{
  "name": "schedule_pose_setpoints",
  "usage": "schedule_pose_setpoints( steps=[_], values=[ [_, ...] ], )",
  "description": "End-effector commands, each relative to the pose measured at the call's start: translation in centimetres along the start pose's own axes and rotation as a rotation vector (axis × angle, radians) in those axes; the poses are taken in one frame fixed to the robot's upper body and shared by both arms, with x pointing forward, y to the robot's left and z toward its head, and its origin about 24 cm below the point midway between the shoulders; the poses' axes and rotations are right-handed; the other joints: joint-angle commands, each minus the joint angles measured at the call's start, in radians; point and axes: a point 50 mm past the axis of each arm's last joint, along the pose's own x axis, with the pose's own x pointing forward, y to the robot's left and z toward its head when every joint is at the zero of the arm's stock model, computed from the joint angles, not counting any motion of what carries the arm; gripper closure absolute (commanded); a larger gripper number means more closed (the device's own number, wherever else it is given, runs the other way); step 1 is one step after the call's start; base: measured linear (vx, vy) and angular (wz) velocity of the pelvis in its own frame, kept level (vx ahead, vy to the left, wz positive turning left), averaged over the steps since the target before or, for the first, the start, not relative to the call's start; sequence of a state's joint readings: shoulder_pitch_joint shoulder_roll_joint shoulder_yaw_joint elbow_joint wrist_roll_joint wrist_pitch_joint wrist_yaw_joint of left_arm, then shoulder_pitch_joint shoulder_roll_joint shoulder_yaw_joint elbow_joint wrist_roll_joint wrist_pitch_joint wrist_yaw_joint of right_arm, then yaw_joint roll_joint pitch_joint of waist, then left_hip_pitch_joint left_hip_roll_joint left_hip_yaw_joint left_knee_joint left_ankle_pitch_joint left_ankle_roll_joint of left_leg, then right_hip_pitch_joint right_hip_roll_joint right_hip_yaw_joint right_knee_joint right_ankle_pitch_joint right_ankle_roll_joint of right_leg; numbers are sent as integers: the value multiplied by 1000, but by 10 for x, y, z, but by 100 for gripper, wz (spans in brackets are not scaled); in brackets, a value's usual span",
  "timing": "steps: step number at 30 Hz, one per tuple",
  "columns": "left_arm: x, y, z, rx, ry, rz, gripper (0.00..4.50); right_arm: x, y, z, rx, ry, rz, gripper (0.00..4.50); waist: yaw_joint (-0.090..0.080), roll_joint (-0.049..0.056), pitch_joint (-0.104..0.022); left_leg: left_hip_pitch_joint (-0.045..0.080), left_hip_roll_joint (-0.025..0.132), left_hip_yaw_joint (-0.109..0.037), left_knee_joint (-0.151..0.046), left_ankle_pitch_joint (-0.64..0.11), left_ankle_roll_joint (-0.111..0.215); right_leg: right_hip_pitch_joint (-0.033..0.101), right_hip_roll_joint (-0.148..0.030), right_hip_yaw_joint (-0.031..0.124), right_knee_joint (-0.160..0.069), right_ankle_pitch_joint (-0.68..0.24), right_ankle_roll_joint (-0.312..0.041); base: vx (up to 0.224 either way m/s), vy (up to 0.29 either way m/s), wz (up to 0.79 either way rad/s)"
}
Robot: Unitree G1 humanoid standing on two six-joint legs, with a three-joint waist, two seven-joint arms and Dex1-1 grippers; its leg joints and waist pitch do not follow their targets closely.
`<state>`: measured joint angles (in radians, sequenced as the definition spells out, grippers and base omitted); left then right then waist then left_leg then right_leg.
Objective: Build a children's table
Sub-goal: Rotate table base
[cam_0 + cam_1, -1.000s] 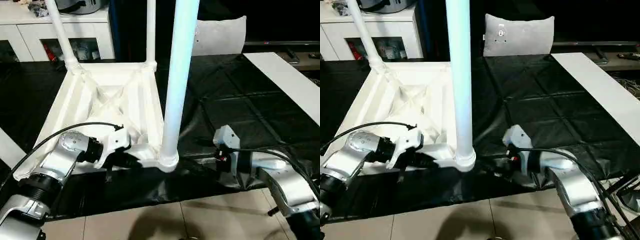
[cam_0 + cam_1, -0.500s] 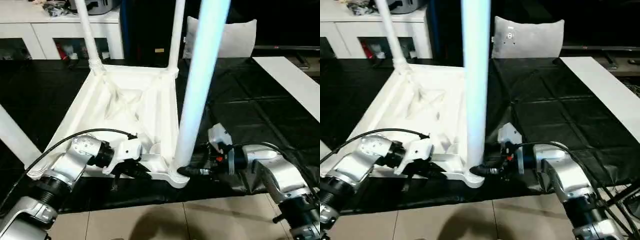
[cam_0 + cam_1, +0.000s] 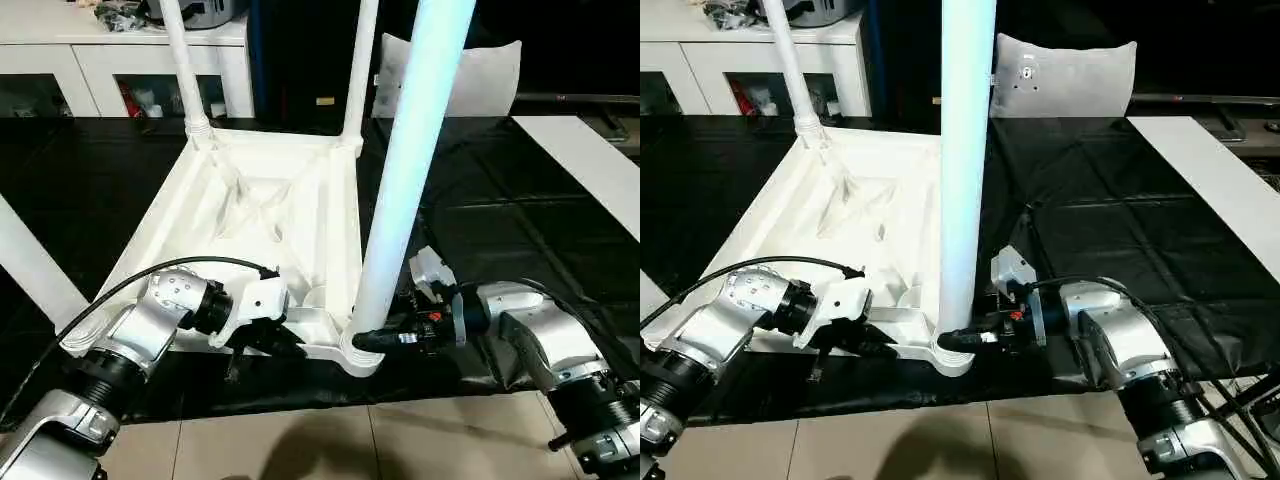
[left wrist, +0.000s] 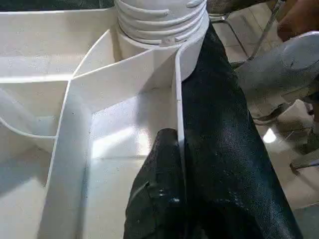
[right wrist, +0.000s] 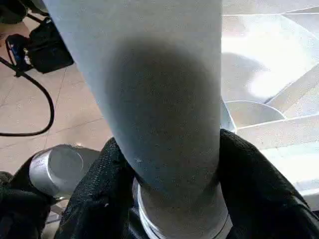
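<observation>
The white table top (image 3: 150, 240) lies upside down on a black sheet (image 3: 500, 220), ribbed side up. Two legs (image 3: 185, 70) stand in its far corner sockets. A third leg (image 3: 400, 200) stands in the near right socket (image 3: 360, 358). My right gripper (image 3: 368, 340) is at this leg's base, and its black fingers (image 5: 99, 184) press against the tube from both sides. My left gripper (image 3: 285, 345) is shut on the thin near rim wall (image 4: 178, 99) of the top, close to the same socket.
A white cabinet (image 3: 100, 60) and a grey-white cushion (image 3: 480, 70) stand behind the sheet. A long white board (image 3: 580, 160) lies at the right. Another white tube (image 3: 30, 265) slants at the left edge. Tiled floor (image 3: 300, 440) begins just in front of the sheet.
My right gripper has moved in from the right to the near leg's base and closed around it. The left gripper keeps its hold on the rim. The camera has shifted.
</observation>
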<state>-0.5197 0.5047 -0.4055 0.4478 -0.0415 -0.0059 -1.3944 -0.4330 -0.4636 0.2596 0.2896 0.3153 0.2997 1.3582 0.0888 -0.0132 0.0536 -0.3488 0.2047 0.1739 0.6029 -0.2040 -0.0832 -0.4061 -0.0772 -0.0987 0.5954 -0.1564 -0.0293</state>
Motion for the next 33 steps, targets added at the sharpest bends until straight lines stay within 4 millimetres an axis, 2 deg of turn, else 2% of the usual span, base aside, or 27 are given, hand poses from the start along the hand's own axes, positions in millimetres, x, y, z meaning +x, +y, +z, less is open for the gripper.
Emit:
schedule_pose_setpoints(
  steps=[1, 3, 4, 6, 7, 8, 9, 10, 12, 13, 14, 15, 16, 17, 19, 21, 22, 25, 26, 27, 29, 30, 33],
  values=[
    [5, 1, 6, -5, -35, -17, 450, 3, 3, -1, 19, 1, 54, 241, -7, -9, -67, 3, 28, -2, -70, -156, 42, 52, -67, 52, -78, -402, -123, 0, 0, 0],
    [5, 7, 5, -35, -13, 44, 450, 4, 4, -1, 30, -18, 38, 241, -7, -7, -66, 4, 28, -1, -70, -160, 41, 51, -67, 53, -79, -405, -125, 0, 0, 0],
    [6, 8, 5, -49, -7, 67, 450, 4, 5, -1, 31, -28, 30, 241, -6, -4, -66, 5, 28, -2, -71, -162, 39, 51, -67, 53, -79, -407, -125, 0, 0, 0],
    [9, 17, 9, -144, -49, 185, 450, 11, 5, -2, 39, -68, -69, 241, -9, -6, -63, 5, 29, -1, -73, -169, 31, 50, -67, 53, -81, -420, -121, 0, 0, 0],
    [9, 17, 9, -144, -49, 185, 450, 11, 5, -2, 39, -68, -69, 241, -7, -6, -61, 10, 27, -2, -72, -181, 29, 46, -67, 51, -88, -448, -116, 0, 0, 0],
    [10, 21, 12, -174, -71, 227, 450, 15, 3, -3, 38, -75, -124, 241, -14, -11, -59, 6, 21, -2, -71, -197, 24, 50, -68, 47, -92, -501, -97, 0, 0, 0],
    [11, 23, 14, -192, -84, 251, 450, 17, 2, -4, 37, -78, -159, 243, -16, -11, -60, 6, 16, -4, -69, -205, 24, 50, -68, 43, -102, -559, -68, 0, 0, 0],
    [13, 27, 17, -214, -97, 297, 450, 22, -2, -5, 46, -85, -239, 244, -17, -9, -59, 9, 15, -3, -68, -208, 22, 46, -68, 42, -105, -579, -57, 0, 0, 0],
    [18, 34, 23, -259, -121, 382, 450, 33, -10, -6, 99, -117, -396, 248, -34, -9, -58, 6, 8, -7, -66, -219, 12, 45, -65, 32, -115, -633, -23, 0, 0, 0],
    [18, 34, 23, -259, -121, 382, 450, 33, -10, -6, 99, -117, -396, 249, -42, -9, -58, 5, 7, -7, -65, -221, 9, 44, -63, 31, -117, -635, -18, 0, 0, 0],
    [23, 39, 29, -288, -137, 434, 450, 43, -15, -5, 145, -144, -492, 250, -51, -9, -58, 2, 5, -10, -64, -225, 6, 46, -63, 26, -119, -644, -7, 0, 0, 0],
    [26, 41, 32, -305, -143, 455, 450, 48, -16, -3, 160, -152, -528, 251, -62, -10, -59, 3, 2, -10, -62, -237, 10, 43, -62, 21, -124, -655, -1, 0, 0, 0],
    [27, 42, 33, -309, -144, 469, 450, 50, -17, -3, 166, -156, -550, 251, -64, -9, -60, 4, 2, -11, -61, -237, 12, 44, -63, 21, -124, -653, -1, 0, 0, 0],
    [29, 46, 36, -319, -144, 516, 450, 56, -22, -1, 188, -167, -625, 251, -70, -8, -61, 1, 3, -11, -63, -232, 21, 44, -61, 22, -124, -635, -4, 0, 0, 0],
    [34, 52, 41, -330, -151, 567, 450, 63, -28, 3, 207, -187, -717, 251, -79, -5, -64, 6, 2, -10, -62, -231, 27, 40, -60, 23, -125, -613, -19, 0, 0, 0],
    [40, 58, 47, -308, -150, 616, 450, 70, -35, 5, 255, -199, -816, 251, -86, -2, -68, -3, 9, -14, -71, -201, 33, 47, -59, 29, -109, -512, -57, 0, 0, 0],
    [43, 59, 50, -296, -147, 628, 450, 73, -37, 6, 269, -204, -841, 251, -84, -1, -70, -1, 10, -13, -70, -194, 36, 47, -60, 31, -109, -495, -63, 0, 0, 0],
    [49, 62, 58, -260, -160, 650, 450, 74, -40, 6, 268, -203, -899, 251, -79, -1, -74, -2, 16, -8, -70, -141, 49, 50, -63, 43, -92, -366, -111, 0, 0, 0],
    [50, 61, 59, -247, -154, 651, 450, 72, -41, 6, 275, -211, -935, 182, -77, 1, -74, -4, 17, -8, -70, -125, 57, 53, -63, 46, -85, -325, -132, 0, 0, 0],
    [50, 61, 59, -247, -154, 651, 450, 72, -41, 6, 275, -211, -935, 182, -77, 2, -75, -5, 17, -7, -71, -120, 60, 55, -64, 47, -83, -310, -140, 0, 0, 0],
    [49, 59, 57, -236, -146, 634, 450, 60, -40, 3, 284, -257, -966, 175, -71, 1, -76, -6, 18, -5, -70, -97, 72, 59, -66, 50, -76, -257, -161, 0, 0, 0],
    [49, 59, 56, -228, -143, 625, 450, 57, -40, 2, 287, -266, -970, 146, -68, 6, -75, -6, 17, -4, -71, -98, 75, 60, -65, 49, -79, -256, -162, 0, 0, 0],
    [46, 56, 51, -201, -136, 597, 450, 46, -39, -2, 300, -284, -979, 133, -63, 7, -73, -2, 19, -5, -73, -119, 74, 59, -66, 49, -84, -292, -152, 0, 0, 0]
  ],
)
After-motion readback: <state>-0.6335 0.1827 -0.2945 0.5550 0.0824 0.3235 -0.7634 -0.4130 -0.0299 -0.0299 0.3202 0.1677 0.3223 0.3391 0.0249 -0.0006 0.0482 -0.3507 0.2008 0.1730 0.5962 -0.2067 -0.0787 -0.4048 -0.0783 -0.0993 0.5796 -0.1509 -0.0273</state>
